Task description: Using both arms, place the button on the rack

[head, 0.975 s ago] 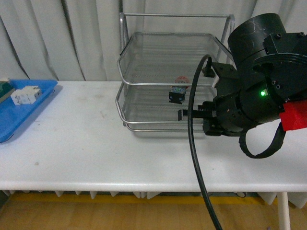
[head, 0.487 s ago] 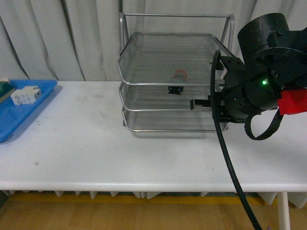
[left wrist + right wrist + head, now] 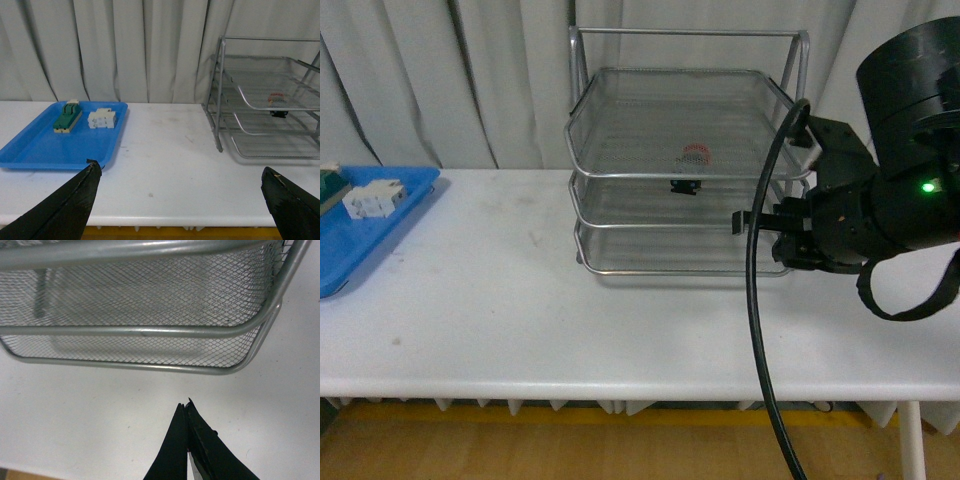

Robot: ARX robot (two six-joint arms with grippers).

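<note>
Now button (image 3: pixel 691 160) sits in rack (image 3: pixel 682 100) middle tray, right fingers (image 3: pixel 186 426) closed.

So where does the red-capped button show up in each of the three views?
Front view: the button sits in the rack's middle tray, centre of the picture, seen through the mesh.
Left wrist view: at the far right, in the middle tray of the rack.
Right wrist view: not visible; only the rack's lower trays show.
Shared landmark: the rack's rounded front tray rail.
</note>
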